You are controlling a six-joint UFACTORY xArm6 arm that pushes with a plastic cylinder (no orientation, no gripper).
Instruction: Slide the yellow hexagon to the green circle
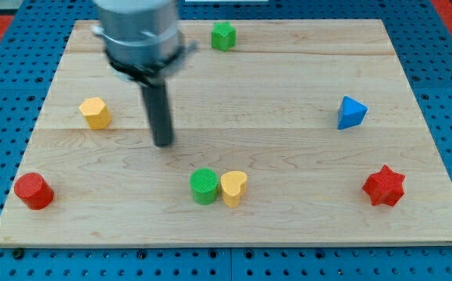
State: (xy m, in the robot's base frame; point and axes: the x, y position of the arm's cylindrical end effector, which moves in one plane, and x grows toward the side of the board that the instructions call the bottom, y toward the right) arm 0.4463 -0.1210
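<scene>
Green circle [204, 186] sat at the counter's [304, 226] near edge, touching a yellow heart [233, 188]. The tip [163, 143] stood mid-board, right of the yellow hexagon [95, 113]. No jaws on this rig, just a rod. Best bet: swing round the hexagon's upper-left, then push diagonally down-right, correcting drift early.

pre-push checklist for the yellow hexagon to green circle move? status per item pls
1. Yellow hexagon located, view's left: ok.
2. Green circle located, bottom centre: ok.
3. My tip behind the hexagon, on the side away from the circle: not ok; it sits to the hexagon's right, apart from it.
4. Straight path from hexagon to circle free of blocks: ok.
5. Yellow heart clear of the circle: not ok, it sits against the circle's right side.
6. Hexagon away from the board edge: ok.
</scene>
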